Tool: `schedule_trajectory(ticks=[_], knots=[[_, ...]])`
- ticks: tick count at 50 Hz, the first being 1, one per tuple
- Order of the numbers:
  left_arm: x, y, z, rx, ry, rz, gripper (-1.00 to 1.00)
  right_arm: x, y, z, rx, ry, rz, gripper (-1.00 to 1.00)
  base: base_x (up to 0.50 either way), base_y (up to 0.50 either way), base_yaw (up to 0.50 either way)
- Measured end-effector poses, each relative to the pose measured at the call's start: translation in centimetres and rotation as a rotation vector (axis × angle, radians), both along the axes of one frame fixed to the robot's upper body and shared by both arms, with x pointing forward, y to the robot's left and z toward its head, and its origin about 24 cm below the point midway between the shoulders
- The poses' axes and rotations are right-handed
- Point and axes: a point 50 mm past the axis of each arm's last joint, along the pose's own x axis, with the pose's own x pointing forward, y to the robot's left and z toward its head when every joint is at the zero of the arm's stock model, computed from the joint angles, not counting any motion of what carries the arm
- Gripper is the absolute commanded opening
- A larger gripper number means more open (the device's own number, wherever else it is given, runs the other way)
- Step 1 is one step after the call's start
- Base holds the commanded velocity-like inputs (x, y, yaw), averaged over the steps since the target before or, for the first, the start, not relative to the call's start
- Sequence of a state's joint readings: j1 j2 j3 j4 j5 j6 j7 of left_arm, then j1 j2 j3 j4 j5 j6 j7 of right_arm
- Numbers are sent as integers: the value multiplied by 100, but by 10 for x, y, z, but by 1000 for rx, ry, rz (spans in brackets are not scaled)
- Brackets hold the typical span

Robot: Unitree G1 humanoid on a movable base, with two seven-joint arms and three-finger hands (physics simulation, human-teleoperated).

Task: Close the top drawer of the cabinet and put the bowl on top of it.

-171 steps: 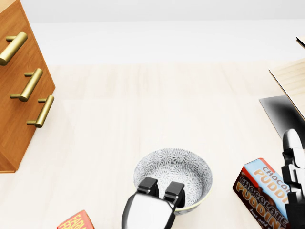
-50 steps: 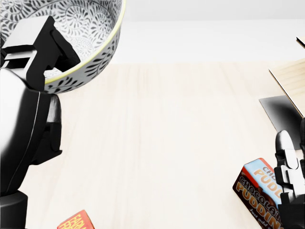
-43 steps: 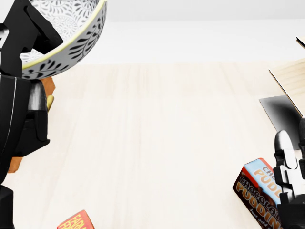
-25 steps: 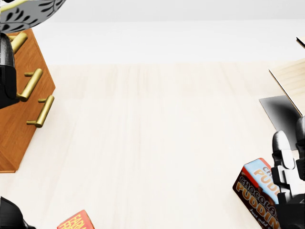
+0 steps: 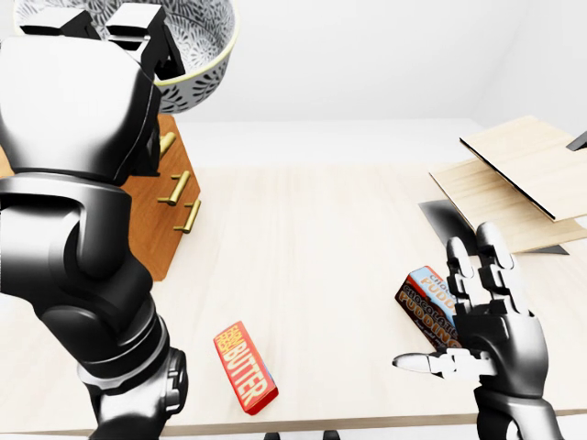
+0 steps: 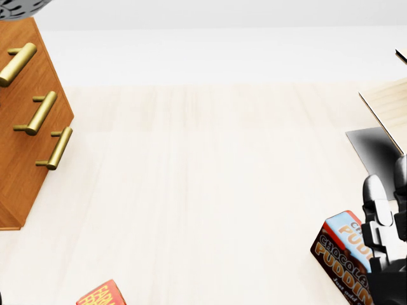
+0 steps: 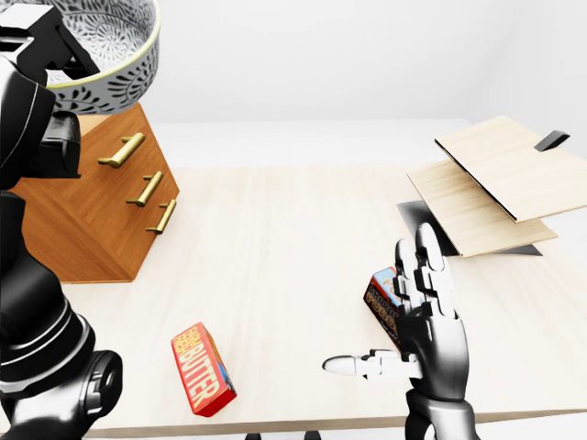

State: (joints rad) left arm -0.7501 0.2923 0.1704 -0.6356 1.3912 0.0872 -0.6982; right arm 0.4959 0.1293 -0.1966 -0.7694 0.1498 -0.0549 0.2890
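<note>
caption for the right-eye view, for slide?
Left robot hand holds patterned bowl above wooden cabinet; right robot hand open.

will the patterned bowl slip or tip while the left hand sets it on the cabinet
The bowl looks rigid and glossy, so it could be slippery. The left hand pinches only its rim, so it may swing or tilt. Its wide rounded body should settle steadily on the flat-topped cabinet, though it probably chips if dropped.
</note>
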Motion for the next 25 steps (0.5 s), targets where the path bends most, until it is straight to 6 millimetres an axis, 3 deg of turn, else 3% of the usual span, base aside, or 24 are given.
schedule_trajectory(ticks=[25], knots=[[27, 47, 8, -28, 122, -41, -100, 2, 2, -1, -6, 3, 2, 100, 0, 0, 0]])
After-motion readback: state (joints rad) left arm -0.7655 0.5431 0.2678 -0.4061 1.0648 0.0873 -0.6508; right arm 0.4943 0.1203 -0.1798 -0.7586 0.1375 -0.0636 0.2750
